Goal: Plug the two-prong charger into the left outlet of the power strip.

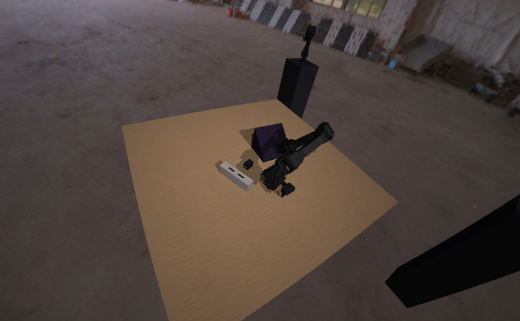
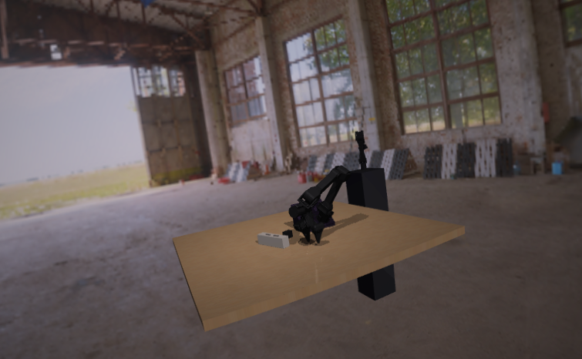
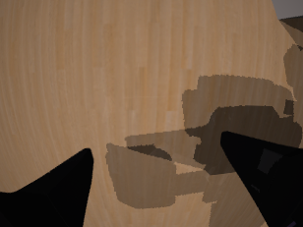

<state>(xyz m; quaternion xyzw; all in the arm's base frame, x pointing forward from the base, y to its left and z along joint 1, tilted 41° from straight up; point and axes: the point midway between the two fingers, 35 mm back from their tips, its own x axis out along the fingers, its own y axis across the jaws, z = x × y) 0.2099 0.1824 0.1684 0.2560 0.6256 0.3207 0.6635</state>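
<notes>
The white power strip (image 1: 233, 180) (image 2: 271, 241) lies on the table with two dark outlets on its top. The small black charger (image 1: 248, 163) (image 2: 287, 233) lies beside it, on the side toward the dark purple block. In the top view its prongs seem to point toward the strip, but they are tiny. My gripper (image 1: 276, 191) (image 2: 313, 242) (image 3: 159, 147) is open and empty, fingers pointing down, low over the table to the right of the strip and charger. The wrist view shows bare wood and shadows between the fingers, and no charger.
A dark purple wedge-shaped block (image 1: 267, 141) stands behind the charger, close to my arm. The wooden table (image 1: 198, 239) (image 2: 239, 285) has a black pedestal (image 1: 297, 85) (image 2: 368, 189) with another arm at its far edge. A pale grey corner shows top right in the wrist view; I cannot tell what it is.
</notes>
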